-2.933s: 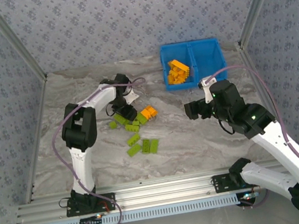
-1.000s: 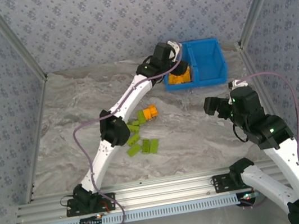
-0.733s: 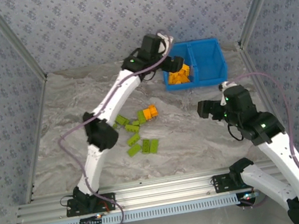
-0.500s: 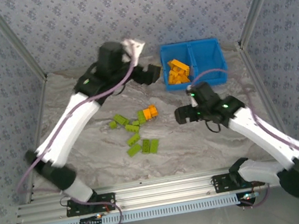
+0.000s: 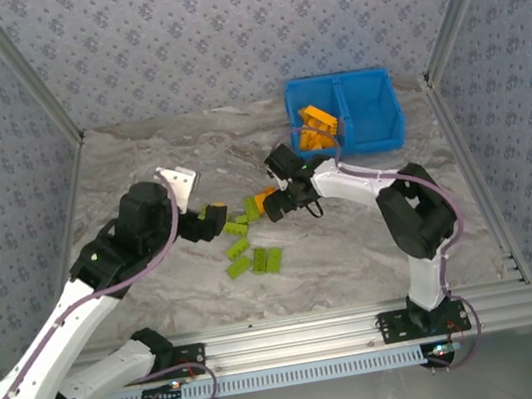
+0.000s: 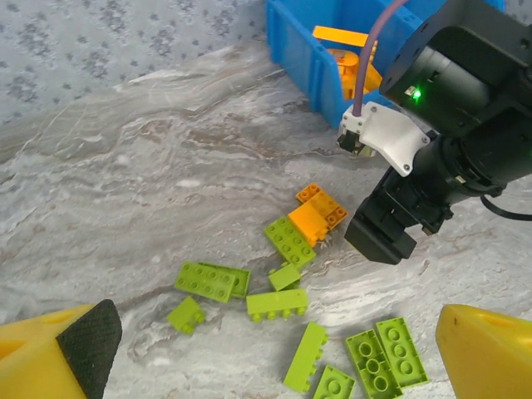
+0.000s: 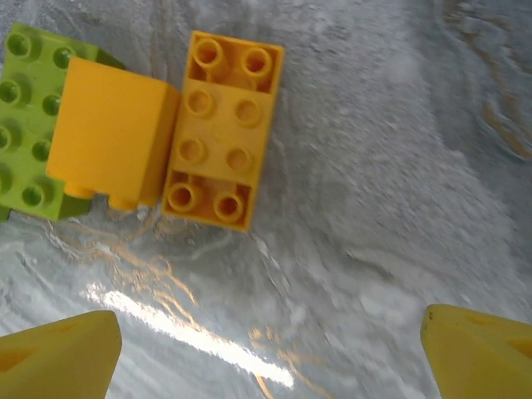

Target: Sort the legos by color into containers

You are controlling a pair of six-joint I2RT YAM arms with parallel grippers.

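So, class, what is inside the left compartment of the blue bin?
A loose pile of orange bricks lies in the left compartment of the blue bin. How many there are cannot be counted: the upper bricks cover those beneath.

The top camera sits high above and behind me, looking down and forward over the whole counter (image 5: 140, 169) to the blue bin (image 5: 369, 146) at its far side. My left wrist camera looks from farther back, slanting across the counter toward that bin, and takes in the scattered legos (image 6: 287, 274) and my right arm (image 6: 465, 91) (my own yellow fingers (image 6: 50, 357) edge its bottom corners). My right wrist camera stares almost straight down from very close at the orange bricks (image 7: 220, 129) and a green brick (image 7: 25, 125), the same cluster the other two views share.
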